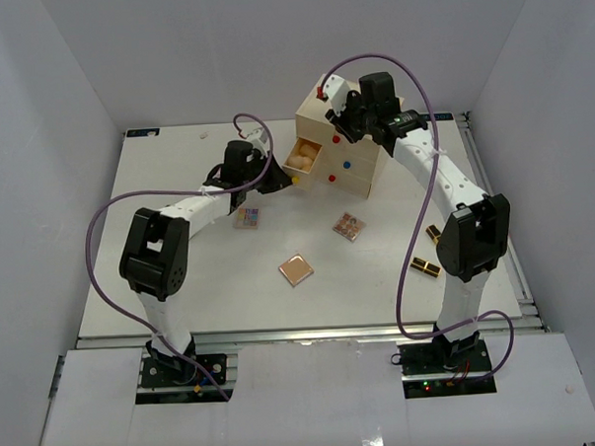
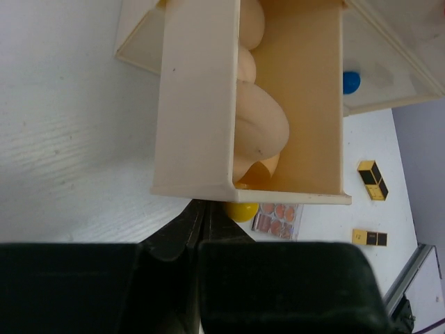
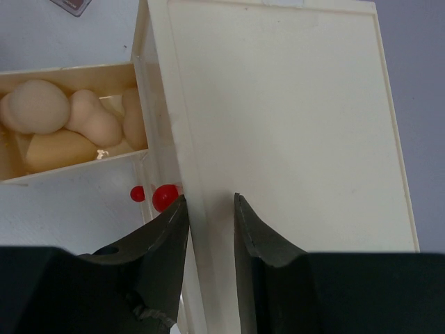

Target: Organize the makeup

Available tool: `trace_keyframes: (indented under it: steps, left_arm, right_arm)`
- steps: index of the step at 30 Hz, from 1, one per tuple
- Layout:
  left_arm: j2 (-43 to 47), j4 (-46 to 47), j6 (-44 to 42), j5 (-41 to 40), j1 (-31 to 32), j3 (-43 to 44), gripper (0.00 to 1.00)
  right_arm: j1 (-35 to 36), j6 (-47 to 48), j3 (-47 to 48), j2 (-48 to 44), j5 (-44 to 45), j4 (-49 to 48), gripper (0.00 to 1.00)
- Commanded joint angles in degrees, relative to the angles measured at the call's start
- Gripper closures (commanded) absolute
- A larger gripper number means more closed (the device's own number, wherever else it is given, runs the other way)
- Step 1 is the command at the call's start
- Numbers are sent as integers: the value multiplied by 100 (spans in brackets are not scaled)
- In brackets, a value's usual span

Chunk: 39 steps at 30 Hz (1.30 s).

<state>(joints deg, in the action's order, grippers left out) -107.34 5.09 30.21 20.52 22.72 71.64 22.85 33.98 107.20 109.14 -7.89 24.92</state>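
Note:
The cream chest (image 1: 346,152) has its top drawer (image 2: 198,90) pulled out, holding tan sponges (image 2: 261,129) (image 3: 38,104). My left gripper (image 2: 203,209) (image 1: 279,176) is shut and empty, its tips at the drawer's front beside the yellow knob (image 2: 241,211). My right gripper (image 3: 208,202) (image 1: 343,122) sits over the chest's top front edge, jaws a narrow gap apart across that edge, clamping it. A peach compact (image 1: 296,269), two palettes (image 1: 349,226) (image 1: 246,217) and two lipstick tubes (image 1: 436,237) (image 1: 425,267) lie on the table.
Red knob (image 3: 165,197) and blue knob (image 2: 351,81) mark the lower, closed drawers. The chest stands at the back middle of the white table (image 1: 181,277). White walls close in on the left, back and right.

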Motion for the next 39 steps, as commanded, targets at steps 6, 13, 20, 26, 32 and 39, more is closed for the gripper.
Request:
trace_keyframes:
  steps: [6,13,20,26,32,39]
  left_arm:
    - [-442,300,226,-3,210,895,88]
    - [-1089,217,307,-203,250,1691,89]
    - [-1621,10,320,-437,250,2573,87]
    - [-1883,-35,402,-470,250,3012,83]
    - [-2049,-45,613,-417,250,3262,82]
    - [-1938,14,661,-398,250,3057,79]
  right_arm:
    - [39,-79,-340,182,-667,453,78]
    - [120,3,-513,187,-857,508,79]
    - [150,3,-593,177,-922,522,79]
    - [150,-5,-641,187,-942,516,79]
    - [150,-41,-657,187,-967,514,79]
    - [156,-110,-642,180,-819,501,70]
